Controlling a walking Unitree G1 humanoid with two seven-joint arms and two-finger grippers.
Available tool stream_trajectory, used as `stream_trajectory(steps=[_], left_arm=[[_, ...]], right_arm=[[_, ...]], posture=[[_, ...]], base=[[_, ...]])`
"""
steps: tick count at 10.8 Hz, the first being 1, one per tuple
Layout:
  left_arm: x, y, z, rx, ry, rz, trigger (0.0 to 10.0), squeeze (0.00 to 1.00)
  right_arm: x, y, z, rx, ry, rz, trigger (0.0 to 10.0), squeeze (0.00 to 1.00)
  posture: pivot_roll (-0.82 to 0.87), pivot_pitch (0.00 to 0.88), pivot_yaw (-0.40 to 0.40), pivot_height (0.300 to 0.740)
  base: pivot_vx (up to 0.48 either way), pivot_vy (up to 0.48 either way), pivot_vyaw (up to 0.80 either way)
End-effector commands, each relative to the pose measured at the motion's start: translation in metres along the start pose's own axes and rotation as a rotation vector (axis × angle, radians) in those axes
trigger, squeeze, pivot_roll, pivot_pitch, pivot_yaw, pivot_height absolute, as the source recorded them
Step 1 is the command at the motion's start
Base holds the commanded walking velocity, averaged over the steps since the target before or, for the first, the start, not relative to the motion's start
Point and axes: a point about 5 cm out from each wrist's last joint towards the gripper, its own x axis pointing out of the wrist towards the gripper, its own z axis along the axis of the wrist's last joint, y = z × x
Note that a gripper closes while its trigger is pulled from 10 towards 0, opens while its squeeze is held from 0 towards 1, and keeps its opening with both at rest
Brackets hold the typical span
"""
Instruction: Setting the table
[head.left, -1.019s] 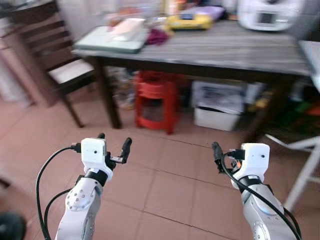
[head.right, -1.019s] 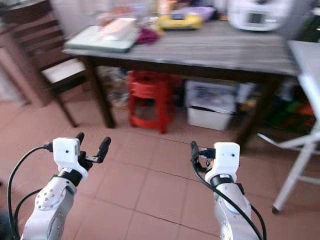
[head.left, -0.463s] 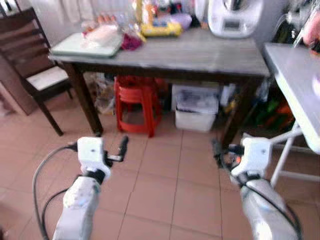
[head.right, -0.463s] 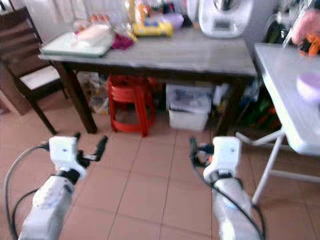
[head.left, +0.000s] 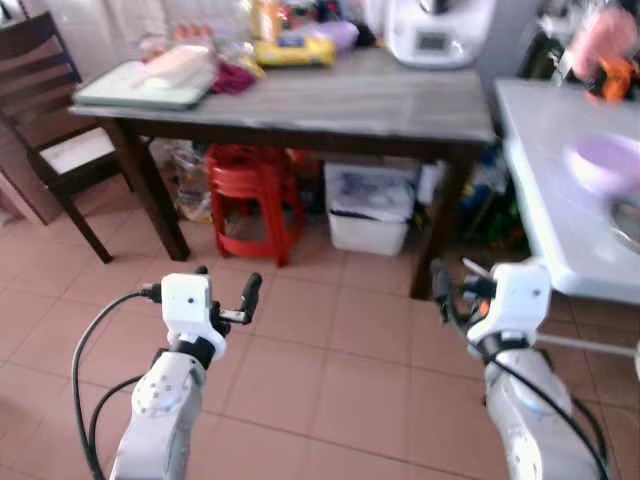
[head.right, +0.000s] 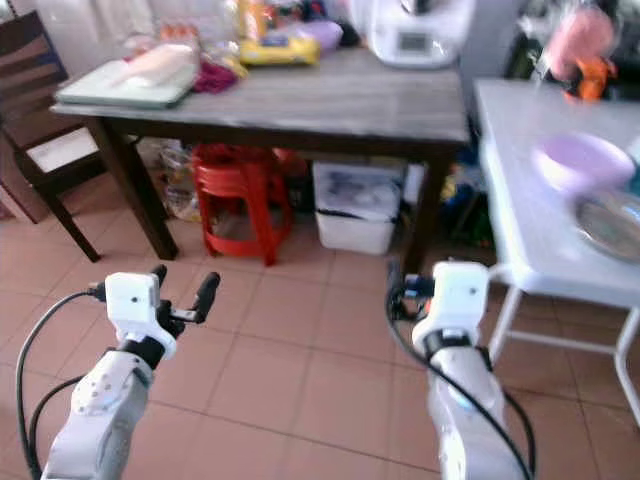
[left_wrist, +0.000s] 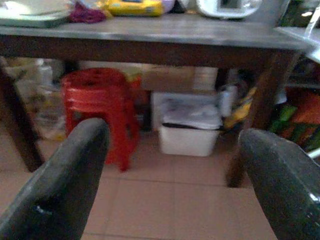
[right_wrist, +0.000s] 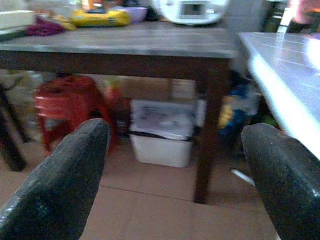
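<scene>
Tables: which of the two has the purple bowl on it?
The white table on the robot's right holds the purple bowl. The dark wooden table straight ahead holds a white appliance and clutter instead.

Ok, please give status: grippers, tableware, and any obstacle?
Left gripper and right gripper open, empty, over floor. Purple bowl and metal plate on white table, right. Path ahead open.
</scene>
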Motion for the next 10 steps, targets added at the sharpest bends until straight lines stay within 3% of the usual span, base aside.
stream_trajectory(steps=[1, 10], left_arm=[[0.0024, -0.0003, 0.0086, 0.019, -0.024, -0.015, 10.0, 0.0], [0.0024, -0.0005, 0.0107, 0.028, -0.018, -0.016, 10.0, 0.0]], right_arm=[[0.0013, -0.0011, 0.0073, 0.003, -0.028, -0.018, 10.0, 0.0], [0.0006, -0.0042, 0.0034, 0.016, -0.012, -0.057, 10.0, 0.0]], posture=[[-0.07, 0.065, 0.055, 0.74], [-0.06, 0.067, 0.06, 0.74]], base=[[0.0, -0.394, 0.0], [0.0, -0.383, 0.0]])
